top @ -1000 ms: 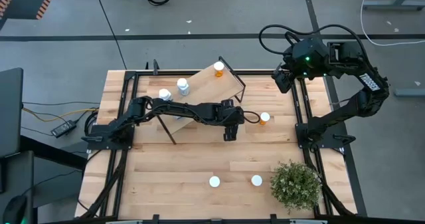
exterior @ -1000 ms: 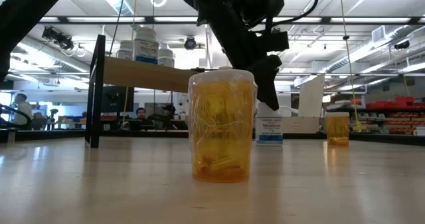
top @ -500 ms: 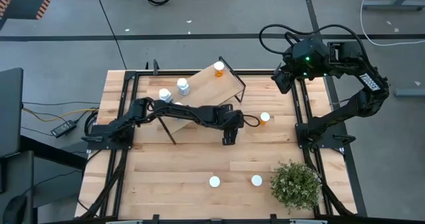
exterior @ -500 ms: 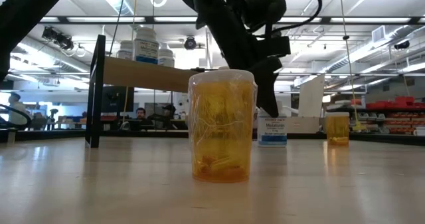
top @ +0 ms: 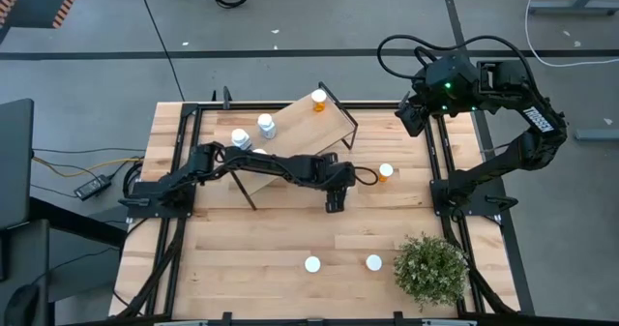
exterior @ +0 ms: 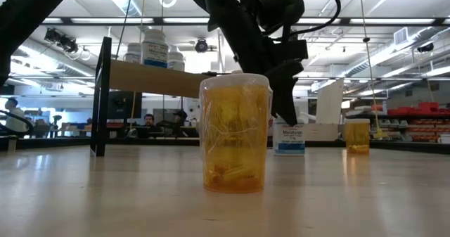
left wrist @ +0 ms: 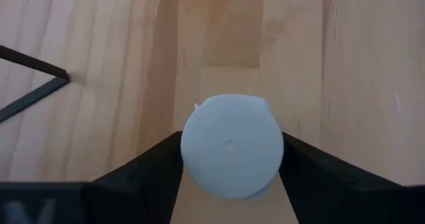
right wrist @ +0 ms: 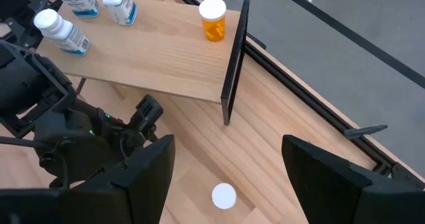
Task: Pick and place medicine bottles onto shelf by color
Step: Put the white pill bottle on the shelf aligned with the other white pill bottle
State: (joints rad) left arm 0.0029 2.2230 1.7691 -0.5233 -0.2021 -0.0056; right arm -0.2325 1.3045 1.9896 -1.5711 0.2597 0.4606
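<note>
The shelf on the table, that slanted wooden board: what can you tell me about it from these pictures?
The shelf is a rectangular light-wood board, tilted, on a thin black metal frame with a black end bracket. It stands toward the table's far side, turned at an angle to the table's edges. Three white bottles stand at one end and one orange bottle near the bracket end. The left arm reaches across over its near edge.
</note>
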